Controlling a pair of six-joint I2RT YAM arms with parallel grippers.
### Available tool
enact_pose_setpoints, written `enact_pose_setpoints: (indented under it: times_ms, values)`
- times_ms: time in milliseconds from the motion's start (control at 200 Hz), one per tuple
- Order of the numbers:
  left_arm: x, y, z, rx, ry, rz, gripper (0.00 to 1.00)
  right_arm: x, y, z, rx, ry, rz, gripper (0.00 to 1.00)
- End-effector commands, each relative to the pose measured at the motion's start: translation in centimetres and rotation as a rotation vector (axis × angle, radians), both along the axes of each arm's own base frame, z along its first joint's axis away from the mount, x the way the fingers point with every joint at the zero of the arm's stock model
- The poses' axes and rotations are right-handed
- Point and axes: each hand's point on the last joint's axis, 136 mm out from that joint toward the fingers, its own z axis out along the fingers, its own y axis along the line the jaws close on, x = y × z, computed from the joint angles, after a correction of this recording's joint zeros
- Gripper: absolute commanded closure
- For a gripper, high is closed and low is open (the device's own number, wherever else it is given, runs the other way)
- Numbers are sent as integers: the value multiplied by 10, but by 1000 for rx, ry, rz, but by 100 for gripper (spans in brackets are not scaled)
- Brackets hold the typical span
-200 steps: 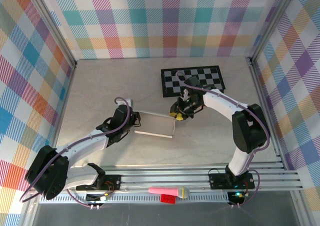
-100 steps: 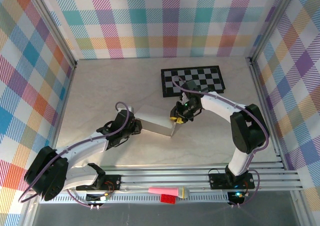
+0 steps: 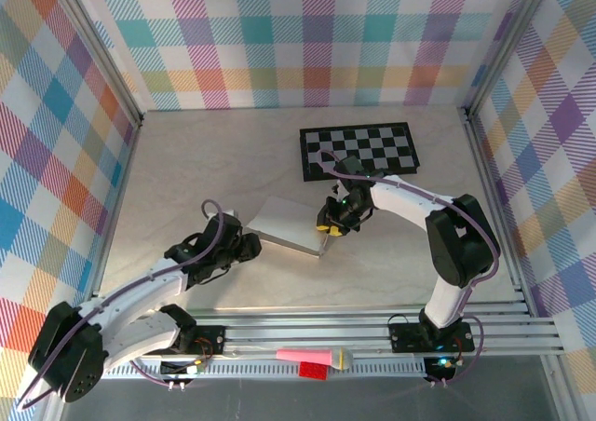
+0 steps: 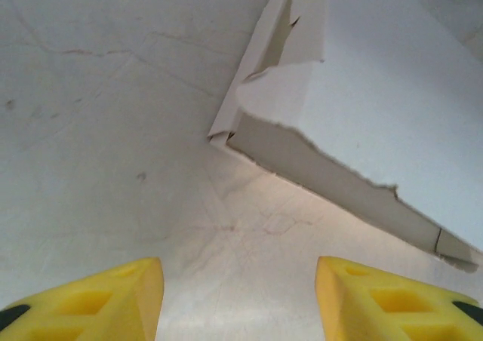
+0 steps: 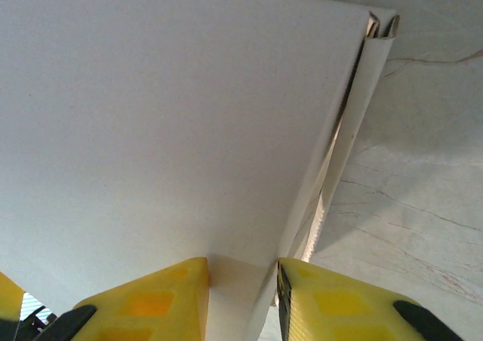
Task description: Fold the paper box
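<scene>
Bright, even light is falling from above. The paper box (image 5: pixel 189 115) is casting a soft shadow on the tabletop (image 5: pixel 423 167); close yellow fingers (image 5: pixel 339 303) are appearing blurred.

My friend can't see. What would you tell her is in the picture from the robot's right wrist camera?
A big white paper box has its near edge pinched between the right arm's two yellow jaws at the bottom of the picture. A narrow side flap runs along the box's right edge, and pale marbled table shows beyond it.
</scene>
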Motion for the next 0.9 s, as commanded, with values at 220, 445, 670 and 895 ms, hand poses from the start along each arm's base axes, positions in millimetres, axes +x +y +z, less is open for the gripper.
enact_pose_setpoints:
  times_ms: [220,445,670,895]
  values:
    - [-21,31,82,86,86,116,46,2,-3,12,-25,-36,7,68]
    - [50,31,112,240,107,21,33,3,-5,13,-42,-39,22,65]
    - [114,-7,51,108,251,-125,42,5,-5,10,-52,-29,24,64]
    - [124,-32,13,-1,300,-159,50,7,-3,5,-55,-21,18,65]
